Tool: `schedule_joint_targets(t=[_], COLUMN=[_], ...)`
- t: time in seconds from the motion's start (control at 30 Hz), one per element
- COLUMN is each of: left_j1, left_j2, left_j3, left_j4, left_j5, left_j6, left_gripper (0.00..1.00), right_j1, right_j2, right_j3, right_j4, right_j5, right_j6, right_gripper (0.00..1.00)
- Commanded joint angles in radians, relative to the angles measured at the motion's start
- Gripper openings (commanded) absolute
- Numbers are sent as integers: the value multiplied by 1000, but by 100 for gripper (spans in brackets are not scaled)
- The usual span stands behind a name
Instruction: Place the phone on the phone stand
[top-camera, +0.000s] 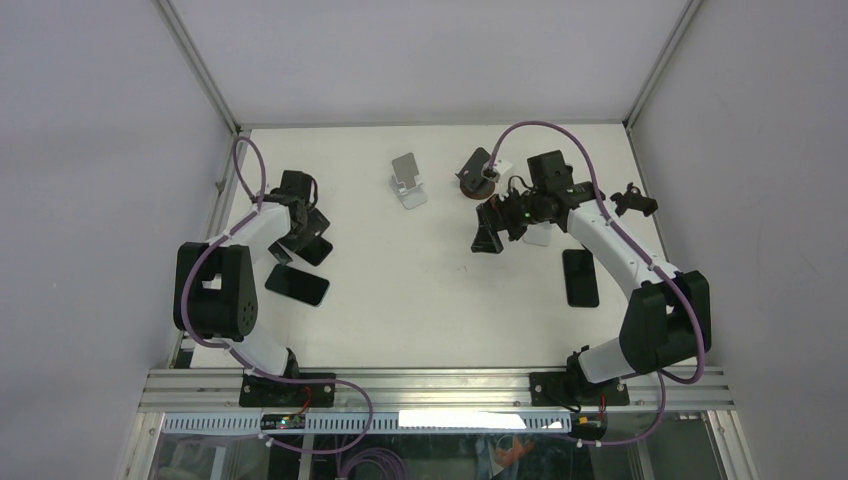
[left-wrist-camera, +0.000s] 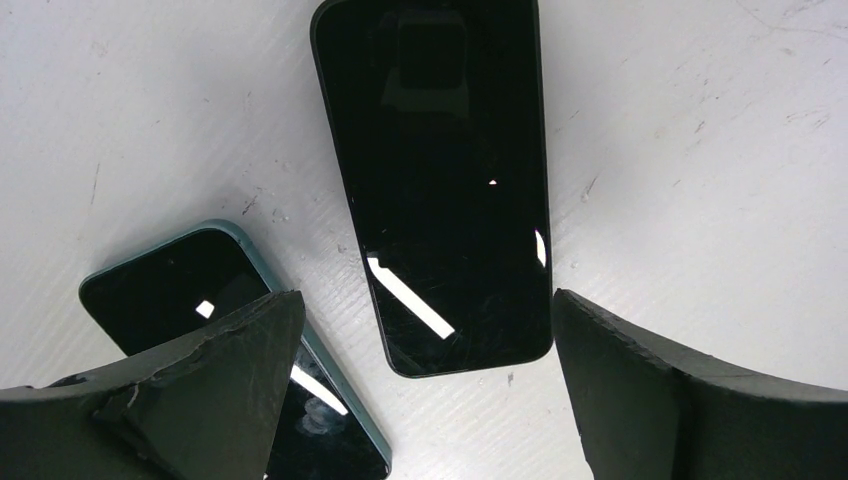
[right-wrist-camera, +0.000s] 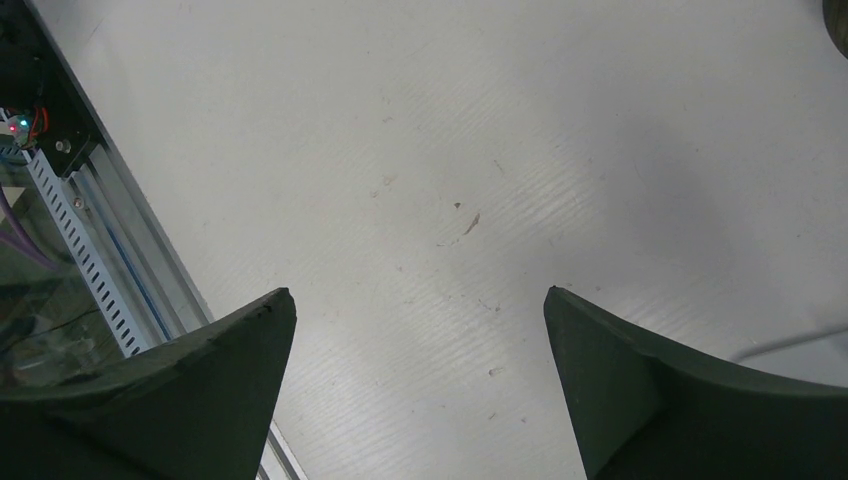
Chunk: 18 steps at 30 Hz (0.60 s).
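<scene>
The left tool (left-wrist-camera: 425, 300) hung wide open over a black phone (left-wrist-camera: 440, 180) lying flat on the table (left-wrist-camera: 700, 150). A teal-cased phone (left-wrist-camera: 190, 285) lay just beside it, partly under the left finger. The silver phone stand (top-camera: 407, 180) stood well apart, toward the far edge. The right tool (right-wrist-camera: 420, 295) gaped wide above the table, holding nothing.

1 phone (left-wrist-camera: 440, 180) lies flat on the table (left-wrist-camera: 700, 150) straight ahead of my left gripper (left-wrist-camera: 428, 300), its near end between my 2 fingers (left-wrist-camera: 680, 400). A 2nd phone (left-wrist-camera: 180, 285) lies beside it, partly under 1 finger. The phone stand (top-camera: 407, 180) stands well apart from both my hands, between them. A 3rd phone (top-camera: 580, 277) lies behind my right gripper (top-camera: 490, 238), beside that arm.
</scene>
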Motion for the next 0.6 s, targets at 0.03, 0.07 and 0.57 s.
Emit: schedule_joint_targets(t=[0.03,0.07,0.57], left_j1=[8,9,9], left_j2=[-15,-23,-134], left_j3=[37,35,-16], left_j4=[9,9,3], left_j5=[15,15,58], left_j6=[21,23,1], left_gripper=[99,99,99], right_j1=[-8,-12,-49], right_j2=[-19,-25,-19], right_j3=[74,86,239], right_j4=[-51,-90,-459], right_j5=[-52,-59,-139], right_j6=[-76,-107,-459], right_gripper=[99,99,99])
